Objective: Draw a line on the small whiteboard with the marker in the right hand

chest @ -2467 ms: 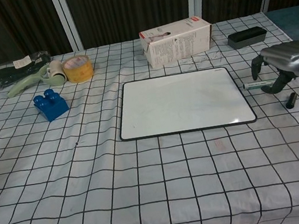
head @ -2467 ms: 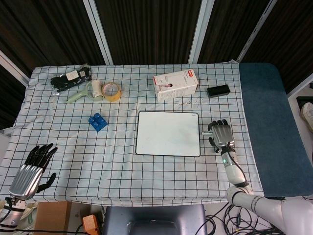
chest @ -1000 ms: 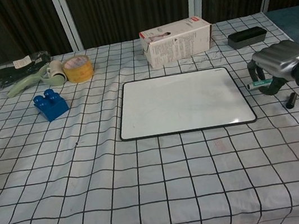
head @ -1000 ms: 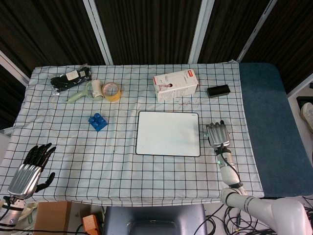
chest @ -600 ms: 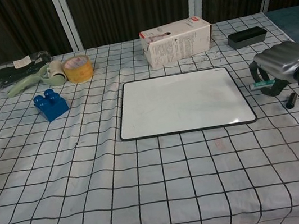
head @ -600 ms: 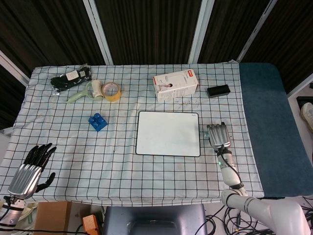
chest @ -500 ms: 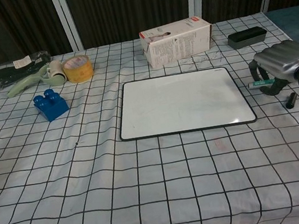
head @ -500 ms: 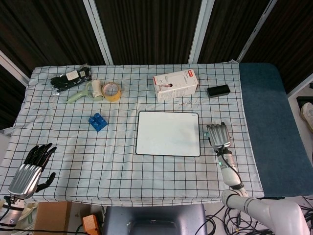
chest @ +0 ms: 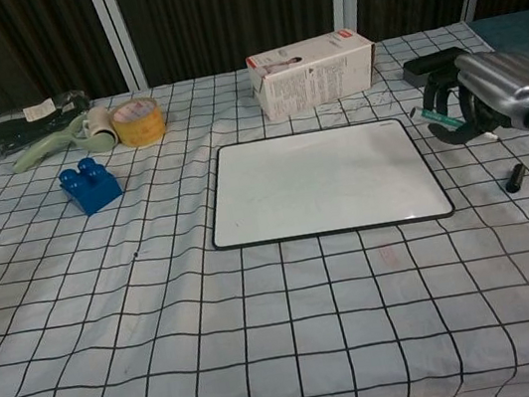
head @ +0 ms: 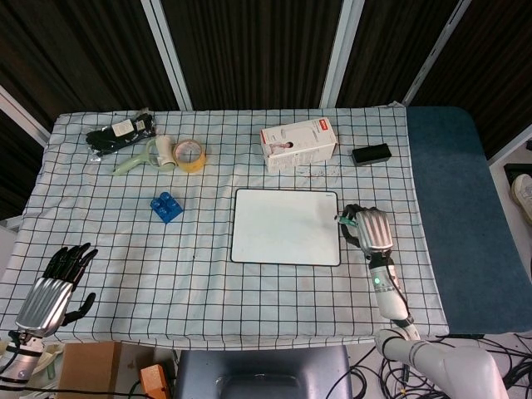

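Note:
The small whiteboard (head: 285,226) (chest: 322,181) lies flat at the table's middle, and its surface looks blank. My right hand (head: 370,230) (chest: 485,98) is raised just past the board's right edge, fingers curled around a green-and-white marker (chest: 425,117). The marker's tip (head: 342,219) points right, away from the board, and is off the surface. A small black cap (chest: 514,178) lies on the cloth below the hand. My left hand (head: 51,291) hangs off the table's front left corner, holding nothing, fingers spread.
A red-and-white box (head: 298,143) (chest: 313,72) stands behind the board, with a black eraser (head: 371,154) to its right. A blue block (head: 166,206), a yellow tape roll (head: 189,155), a green tool (head: 137,160) and a black bag (head: 120,133) lie at the left rear.
My right hand has risen off the cloth with the marker and moved left and back toward the board's right edge. The left hand has not moved.

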Controlling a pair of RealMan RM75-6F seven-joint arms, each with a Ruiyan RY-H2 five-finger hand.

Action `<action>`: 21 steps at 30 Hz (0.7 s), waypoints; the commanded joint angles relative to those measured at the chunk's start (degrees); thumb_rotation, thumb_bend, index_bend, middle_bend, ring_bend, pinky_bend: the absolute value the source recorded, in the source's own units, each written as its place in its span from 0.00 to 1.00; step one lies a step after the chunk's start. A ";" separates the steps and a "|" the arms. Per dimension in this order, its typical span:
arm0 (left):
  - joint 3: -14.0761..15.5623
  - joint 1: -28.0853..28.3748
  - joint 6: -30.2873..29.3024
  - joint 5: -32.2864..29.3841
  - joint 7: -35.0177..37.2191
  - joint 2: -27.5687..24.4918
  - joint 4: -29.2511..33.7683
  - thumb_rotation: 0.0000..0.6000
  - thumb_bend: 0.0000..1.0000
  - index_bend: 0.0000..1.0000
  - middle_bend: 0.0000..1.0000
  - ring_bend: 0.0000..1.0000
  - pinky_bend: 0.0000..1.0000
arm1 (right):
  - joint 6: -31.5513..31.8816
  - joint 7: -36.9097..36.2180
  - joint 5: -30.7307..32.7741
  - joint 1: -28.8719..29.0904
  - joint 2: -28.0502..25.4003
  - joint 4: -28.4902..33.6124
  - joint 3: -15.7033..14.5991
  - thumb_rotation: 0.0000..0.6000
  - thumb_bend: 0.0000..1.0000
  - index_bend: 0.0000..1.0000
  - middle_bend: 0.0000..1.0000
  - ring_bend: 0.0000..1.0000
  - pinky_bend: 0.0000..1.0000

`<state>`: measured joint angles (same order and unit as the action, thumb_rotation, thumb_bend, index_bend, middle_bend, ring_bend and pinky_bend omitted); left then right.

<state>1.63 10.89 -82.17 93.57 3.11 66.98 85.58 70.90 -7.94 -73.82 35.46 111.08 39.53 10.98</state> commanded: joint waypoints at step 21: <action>-0.35 0.44 1.24 -1.43 1.44 -0.56 -0.09 1.00 0.41 0.00 0.00 0.00 0.02 | -6.34 -34.75 -0.30 11.55 10.27 -1.46 11.88 1.00 0.37 0.97 0.62 0.61 0.56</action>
<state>1.32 11.33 -80.94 92.22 4.45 66.47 85.52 65.24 -43.73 -74.32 45.96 120.50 39.04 22.29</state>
